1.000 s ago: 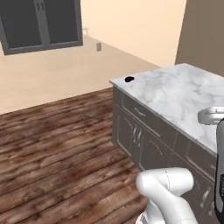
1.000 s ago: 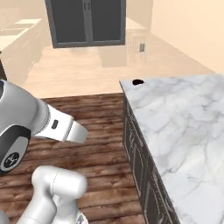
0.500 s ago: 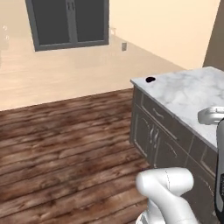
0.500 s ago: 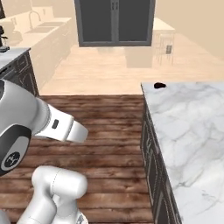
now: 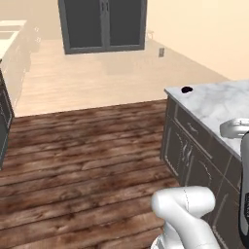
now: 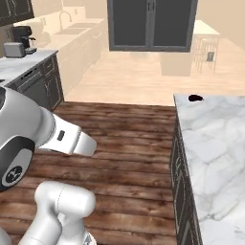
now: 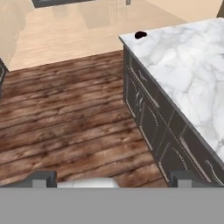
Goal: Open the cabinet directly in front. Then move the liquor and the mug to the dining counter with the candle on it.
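— Table (image 6: 215, 143) with the marble top: is that the drop-off point, and where does it stand?

— In my judgement, yes. Taking the scene from the left: a separate worktop (image 6: 28, 60) runs along the left wall and carries a coffee machine (image 6: 21, 36) and a toaster (image 6: 14, 49). Bare wooden floor (image 5: 87, 155) fills the middle, and dark double doors (image 6: 152, 24) stand at the far end. I cannot tell whether those doors are the cabinet to be opened. The table is on the right, its dark cupboard fronts (image 7: 148, 109) facing the floor.

— Anything on it?

— One small dark object (image 5: 186, 89) sits on the top, just beside the far left corner. It is too small to tell whether it is the mug or the candle. I cannot pick out the bottle.

— Arm pose?

— Folded close over the base, with a white link (image 5: 185, 204) low in the left base view and the heavy upper link (image 6: 21, 139) bent across the right base view. The hand points forward and down, across the floor and along the table's front.

— And the fingers (image 7: 43, 178)?

— Spread wide, with nothing between them and nothing touching them.

— Why that arrangement?

— Judged from the layout, a tucked arm suits driving between stations, and empty, wide fingers suit reaching for a door handle next. The opening step looks not yet done.
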{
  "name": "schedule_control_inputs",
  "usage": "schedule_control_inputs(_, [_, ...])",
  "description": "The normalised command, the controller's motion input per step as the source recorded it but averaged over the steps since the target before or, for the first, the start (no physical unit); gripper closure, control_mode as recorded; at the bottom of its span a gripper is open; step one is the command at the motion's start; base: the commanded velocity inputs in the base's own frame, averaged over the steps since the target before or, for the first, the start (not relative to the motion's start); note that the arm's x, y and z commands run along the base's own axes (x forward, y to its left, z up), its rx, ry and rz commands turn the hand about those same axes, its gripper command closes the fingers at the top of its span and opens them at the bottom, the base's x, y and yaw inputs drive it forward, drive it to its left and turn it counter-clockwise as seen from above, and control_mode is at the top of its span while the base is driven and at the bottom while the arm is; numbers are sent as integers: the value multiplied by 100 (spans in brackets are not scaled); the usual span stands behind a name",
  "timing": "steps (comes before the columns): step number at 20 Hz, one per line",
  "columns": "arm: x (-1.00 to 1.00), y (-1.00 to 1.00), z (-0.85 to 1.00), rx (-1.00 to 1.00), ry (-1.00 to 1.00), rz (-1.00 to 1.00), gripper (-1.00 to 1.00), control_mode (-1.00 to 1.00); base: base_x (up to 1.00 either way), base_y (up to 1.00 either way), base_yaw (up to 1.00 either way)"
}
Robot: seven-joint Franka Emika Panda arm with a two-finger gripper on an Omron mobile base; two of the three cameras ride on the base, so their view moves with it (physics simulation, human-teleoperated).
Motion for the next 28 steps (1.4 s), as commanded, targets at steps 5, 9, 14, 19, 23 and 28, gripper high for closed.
schedule_control_inputs(5, [0, 0, 0, 0, 0, 0, -100, 100, 0, 12, 25])
schedule_control_inputs(9, [0, 0, 0, 0, 0, 0, -100, 100, 0, 11, 25])
schedule_control_inputs(14, [0, 0, 0, 0, 0, 0, -100, 100, 0, 12, 25])
schedule_control_inputs(19, [0, 0, 0, 0, 0, 0, -100, 100, 0, 12, 25])
schedule_control_inputs(23, [0, 0, 0, 0, 0, 0, -100, 100, 0, 16, 25])
schedule_control_inputs(28, [0, 0, 0, 0, 0, 0, -100, 100, 0, 15, 25])
